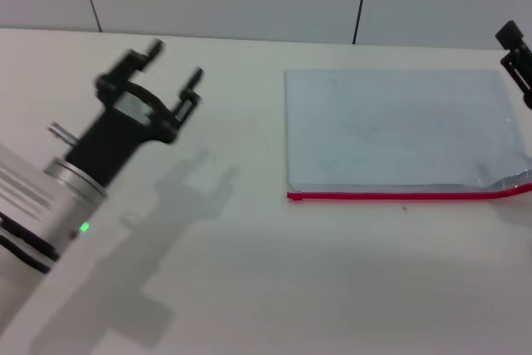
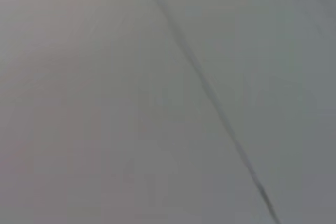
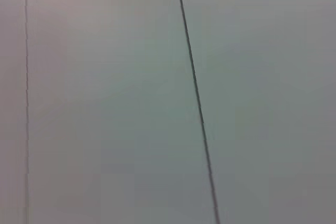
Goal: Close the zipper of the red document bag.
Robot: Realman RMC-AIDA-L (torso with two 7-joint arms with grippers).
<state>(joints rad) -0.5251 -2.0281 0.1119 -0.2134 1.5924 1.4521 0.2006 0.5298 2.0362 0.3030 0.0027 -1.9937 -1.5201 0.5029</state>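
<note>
Your red document bag (image 1: 399, 130) lies flat on the surface (image 1: 249, 272) at about 2 o'clock, its zipper (image 1: 399, 196) along the near edge, lifting at the right end. Your left gripper (image 1: 172, 64) hovers at 10 o'clock, jaws open and empty, well apart from it. The right gripper (image 1: 515, 60) barely shows at 3 o'clock; its jaws I cannot tell. Unpinned, the bag may slide when the slider is pulled.

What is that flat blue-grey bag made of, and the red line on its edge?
The red document bag looks like thin, soft plastic: pale, slightly see-through, lying flat with a matte sheen and a wrinkled, lifted corner on the right. The zipper along its near edge seems to be a bright red plastic or fabric strip; which one is hard to tell from here.
</note>
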